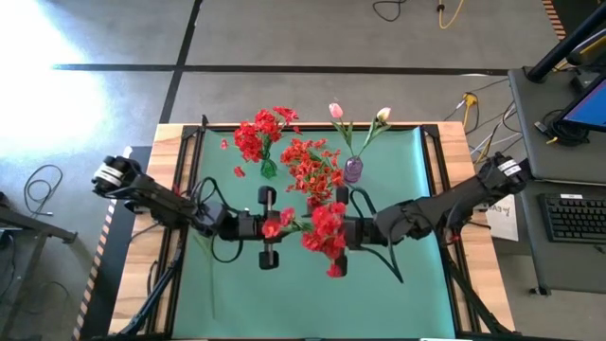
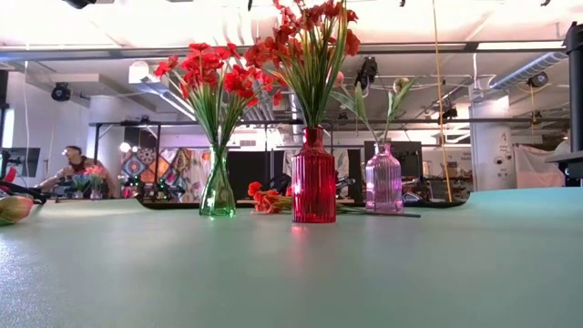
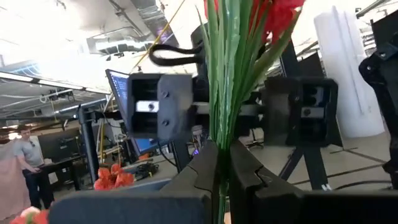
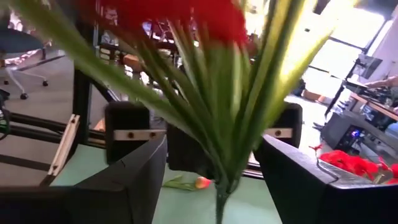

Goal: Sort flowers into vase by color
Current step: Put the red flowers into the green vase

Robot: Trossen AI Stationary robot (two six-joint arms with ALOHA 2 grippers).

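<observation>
Left gripper (image 3: 222,177): fingers pressed together on the green stem bundle of a red flower bunch (image 1: 327,230), seen close in the left wrist view; in the high view it sits at mid-table, pointing toward the right arm.
Right gripper (image 4: 214,180): fingers spread wide on either side of the same stem bundle, not touching it; in the high view it faces the left gripper from the other side of the bunch.
Held bunch: red blossoms and long green leaves, raised above the green mat (image 1: 407,294), between the two grippers.
Red vase (image 2: 313,178): upright at the middle of the row, holding orange-red flowers (image 2: 310,36).
Green vase (image 2: 218,187): upright beside the red vase, holding red flowers (image 2: 205,73).
Pink vase (image 2: 383,179): upright on the other side of the red vase, with two tulip buds (image 1: 335,111) on thin stems.
Loose flowers (image 2: 266,199): a few red blossoms lying on the mat behind the vases.
Stray bud (image 4: 200,182): a small pink-tipped tulip lying flat on the mat at the left side.
Room: a person (image 2: 77,166) far behind the table.
</observation>
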